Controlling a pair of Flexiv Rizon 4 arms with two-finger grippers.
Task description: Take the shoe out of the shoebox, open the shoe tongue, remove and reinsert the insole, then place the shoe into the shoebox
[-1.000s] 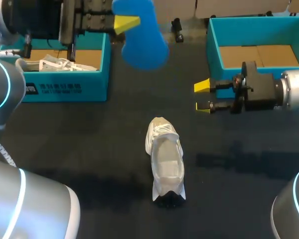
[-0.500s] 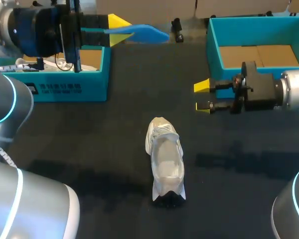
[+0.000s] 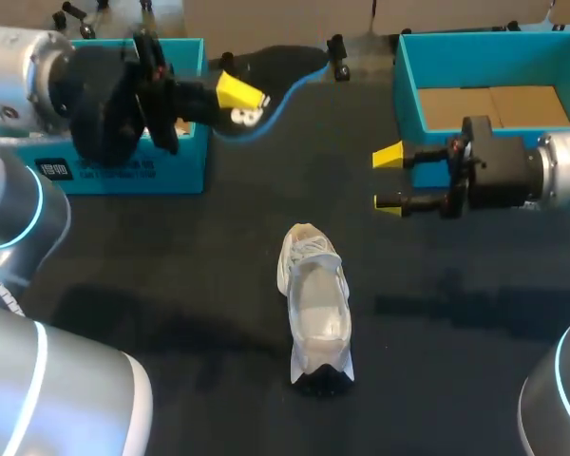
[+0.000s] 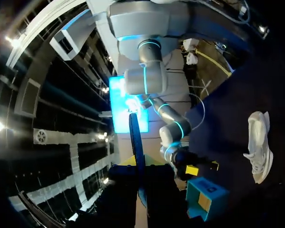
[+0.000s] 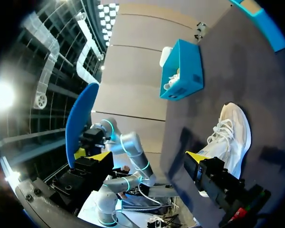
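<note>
Since my left gripper (image 3: 239, 103) is clamped on the insole (image 3: 277, 65), I'd carry it toward five o'clock and slide it toe-first into the shoe (image 3: 315, 304), my right gripper (image 3: 388, 179), fingers apart, steadying it.

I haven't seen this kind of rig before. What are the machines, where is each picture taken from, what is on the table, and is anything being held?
These are two robot arms at a dark table. Each arm ends in a two-fingered gripper with yellow tips. The rectangular picture looks down from a fixed camera above and behind the robot. The two round pictures come from cameras on the arms' wrists, looking out along the fingers.

On the table lies a white shoe, with a left shoebox and a right shoebox, both teal, farther back. The left gripper is shut on the insole, held up in the air near the left shoebox. The right gripper is open and empty, beside the right shoebox.
</note>
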